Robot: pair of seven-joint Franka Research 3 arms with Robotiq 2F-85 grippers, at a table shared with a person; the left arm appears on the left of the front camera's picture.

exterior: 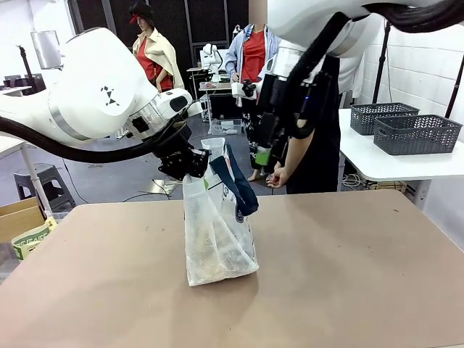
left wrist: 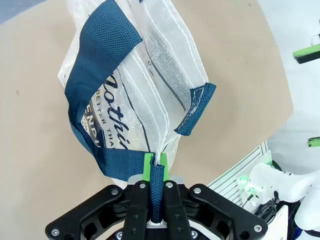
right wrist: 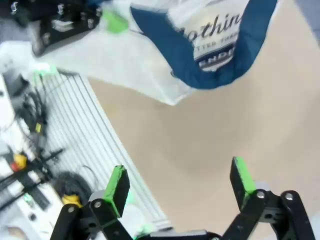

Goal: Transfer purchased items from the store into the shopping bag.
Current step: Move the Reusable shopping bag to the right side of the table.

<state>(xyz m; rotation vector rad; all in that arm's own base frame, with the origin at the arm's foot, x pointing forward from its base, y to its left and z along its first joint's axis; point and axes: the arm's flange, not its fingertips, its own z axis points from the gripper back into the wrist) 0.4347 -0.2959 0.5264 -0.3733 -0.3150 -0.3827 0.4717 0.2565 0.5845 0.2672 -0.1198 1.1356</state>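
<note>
Two grippers attend one shopping bag (exterior: pixel 217 239), which stands upright near the middle of the brown table (exterior: pixel 348 275).

Left gripper (exterior: pixel 194 165): at the bag's top edge on the robot's left, jaws clamped on a navy handle strap (left wrist: pixel 157 192) and the plastic rim beside it, holding that side of the mouth up. The other navy handle (exterior: pixel 235 185) hangs loose down the bag's right side.

Right gripper (exterior: pixel 262 156): above and just behind the bag, on the person's side; jaws wide apart and empty, green pads (right wrist: pixel 118 183) well clear of the plastic.

Purchased items (exterior: pixel 210 262): yellowish-tan pieces dimly visible through the plastic, settled at the bag's bottom.

Person: standing past the bag at the table's far edge, one hand (exterior: pixel 276 177) lowered beside the right gripper.

Step in hand, by judgement: the left gripper has just taken hold of the bag's rim. Next move calls for lifting the right gripper clear of the loose handle and fetching any remaining item while the left keeps the mouth raised.
</note>
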